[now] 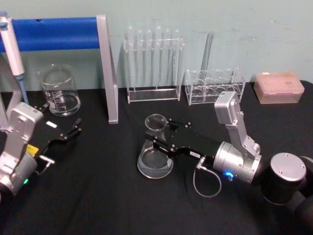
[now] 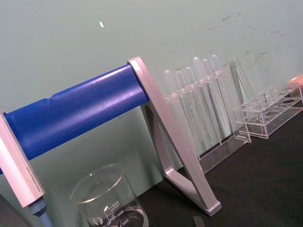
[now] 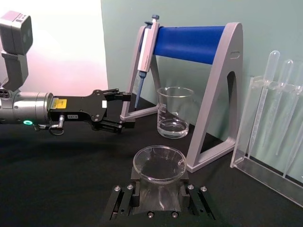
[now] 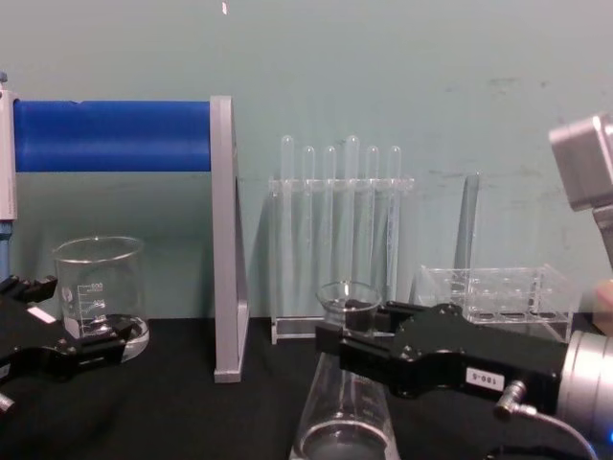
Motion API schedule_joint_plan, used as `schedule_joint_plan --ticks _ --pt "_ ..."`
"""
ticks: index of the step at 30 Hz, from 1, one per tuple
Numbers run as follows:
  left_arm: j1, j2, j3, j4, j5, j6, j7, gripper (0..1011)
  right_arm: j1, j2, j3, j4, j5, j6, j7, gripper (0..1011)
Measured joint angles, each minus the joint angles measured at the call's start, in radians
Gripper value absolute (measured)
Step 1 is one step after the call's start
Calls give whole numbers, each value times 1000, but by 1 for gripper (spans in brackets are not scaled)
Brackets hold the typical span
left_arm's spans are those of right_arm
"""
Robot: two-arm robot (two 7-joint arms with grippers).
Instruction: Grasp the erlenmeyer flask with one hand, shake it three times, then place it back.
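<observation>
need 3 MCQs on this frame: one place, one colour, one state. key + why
1. Where is the black blocky right gripper?
A) at the neck of the clear glass conical flask
B) over a beaker
C) at a test-tube rack
2. What colour is the stand's horizontal bar?
A) red
B) blue
C) green
3. How is the flask posed?
A) on its side
B) upside down
C) upright
Key: 1A, fingers clamp the neck in the right wrist view; 2B, plainly blue; 3C, base on the black table, mouth up. Left gripper idles open, far left.
</observation>
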State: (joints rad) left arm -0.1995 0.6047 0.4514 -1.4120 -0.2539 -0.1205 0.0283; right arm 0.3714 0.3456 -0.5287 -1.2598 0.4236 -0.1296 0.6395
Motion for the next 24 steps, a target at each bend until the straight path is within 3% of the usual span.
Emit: schedule_joint_plan --ticks 24 --pt "0 0 0 0 0 0 0 1001 13 -6 -7 23 3 11 3 449"
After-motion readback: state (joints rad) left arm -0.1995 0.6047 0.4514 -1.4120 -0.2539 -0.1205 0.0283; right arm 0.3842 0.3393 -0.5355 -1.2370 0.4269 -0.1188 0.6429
